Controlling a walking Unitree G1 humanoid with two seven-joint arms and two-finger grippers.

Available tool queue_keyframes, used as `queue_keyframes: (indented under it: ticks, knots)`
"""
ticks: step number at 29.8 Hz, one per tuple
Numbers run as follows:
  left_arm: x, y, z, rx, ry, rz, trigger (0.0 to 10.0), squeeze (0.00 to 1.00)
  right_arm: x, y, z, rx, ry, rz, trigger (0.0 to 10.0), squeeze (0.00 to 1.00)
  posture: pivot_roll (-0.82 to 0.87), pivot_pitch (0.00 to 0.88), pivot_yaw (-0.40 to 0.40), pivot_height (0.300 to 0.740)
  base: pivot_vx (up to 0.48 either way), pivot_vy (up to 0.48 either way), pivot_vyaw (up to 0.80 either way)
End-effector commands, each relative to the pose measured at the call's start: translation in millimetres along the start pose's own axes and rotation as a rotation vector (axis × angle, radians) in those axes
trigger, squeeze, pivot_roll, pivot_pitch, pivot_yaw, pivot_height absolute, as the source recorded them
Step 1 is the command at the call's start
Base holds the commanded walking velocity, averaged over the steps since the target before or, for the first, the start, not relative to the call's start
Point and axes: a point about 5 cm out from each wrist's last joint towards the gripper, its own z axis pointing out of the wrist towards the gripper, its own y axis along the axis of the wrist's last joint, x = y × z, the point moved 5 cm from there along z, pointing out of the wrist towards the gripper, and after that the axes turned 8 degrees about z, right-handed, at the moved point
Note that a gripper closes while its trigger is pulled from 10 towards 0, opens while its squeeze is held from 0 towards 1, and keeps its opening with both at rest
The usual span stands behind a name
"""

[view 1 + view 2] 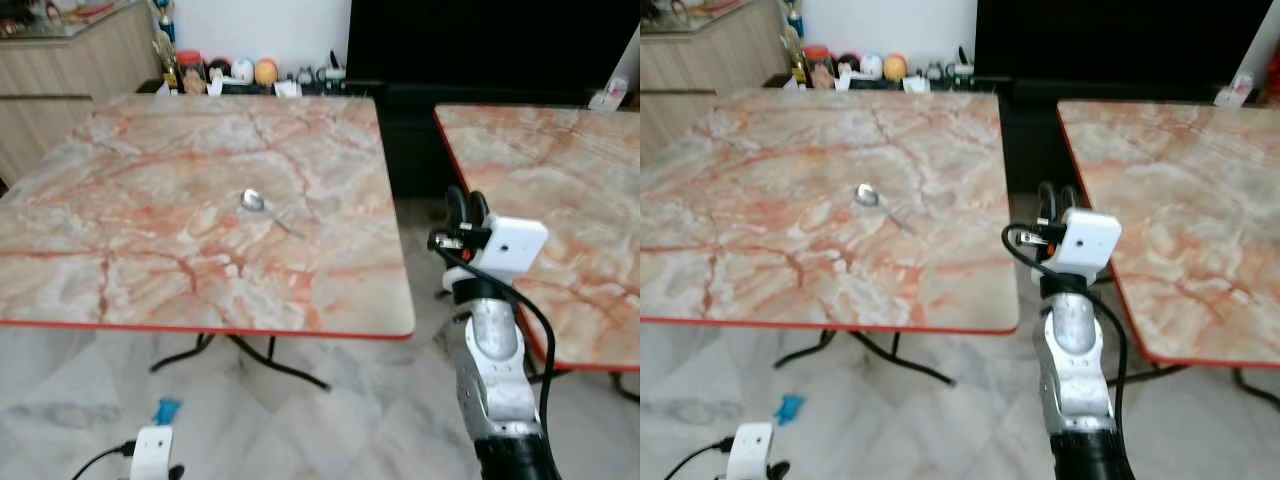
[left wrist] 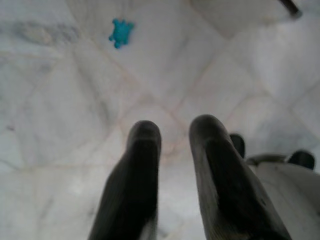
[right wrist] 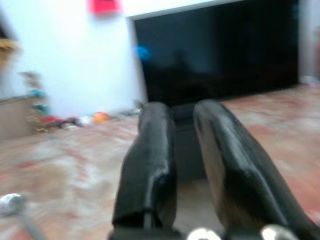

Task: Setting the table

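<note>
- Lying on the big square table with the pink-and-cream marble-patterned top and red edge [image 1: 120,290] is a small silver metal spoon [image 1: 253,201], bowl toward the far side, thin handle angled toward the near right corner; nothing touches it.
- The right gripper [image 1: 466,207] is raised in the gap between this table and a second marble-patterned table with the same red rim [image 1: 570,200], just off the first table's right edge and well apart from the spoon.
- Its two long black fingers [image 3: 150,165] stand with a narrow gap between them and hold nothing; in the right wrist view they point across the table toward a large black screen [image 3: 215,55] on the far wall, with the spoon blurred at the frame's lower corner.
- A white box-shaped camera housing [image 1: 515,245] with a black cable sits on the silver right arm [image 1: 495,370].
- The left gripper [image 2: 172,150] hangs low over the pale grey marble-tile floor [image 2: 60,100], fingers slightly apart and empty.
- A small turquoise turtle-shaped toy lies on the floor near the first table's black metal legs [image 1: 260,360].
- Against the white far wall, a low dark shelf carries a row of small jars and round ornaments [image 1: 240,72], beside a light wooden cabinet [image 1: 70,70].
</note>
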Motion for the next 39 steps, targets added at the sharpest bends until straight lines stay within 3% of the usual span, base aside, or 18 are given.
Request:
queue_keyframes:
  ticks: [1, 12, 31, 39]
  knots:
    - [4.2, -5.7, -1.0, 0.021, 0.01, -0.002, 10.0, 0.0, 4.9, 4.2, 2.8, -0.013, 0.01, 0.01, 10.0, 0.0, 0.09, 0.0, 0.005, 0.74, 0.0, 0.439, 0.0]
    - [4.4, -4.1, -0.7, 0.017, 0.011, -0.004, 10.0, 0.0, 5.6, 2.8, 2.6, -0.009, 0.011, 0.016, 10.0, 0.0, 0.1, 0.0, 0.006, 0.74, 0.0, 0.41, 0.0]
    - [4.0, -0.1, -0.3, -0.002, 0.008, -0.012, 10.0, 0.0, 11.0, 3.5, 2.2, -0.016, 0.052, -0.007, 10.0, 0.0, 0.1, 0.0, 0.006, 0.74, 0.0, 0.0, 0.0]
    - [2.5, 2.6, 0.4, -0.008, 0.006, -0.011, 10.0, 0.0, 10.1, 1.5, 1.8, -0.005, 0.045, 0.009, 10.0, 0.0, 0.1, 0.0, 0.006, 0.74, 0.282, 0.0, 0.4]
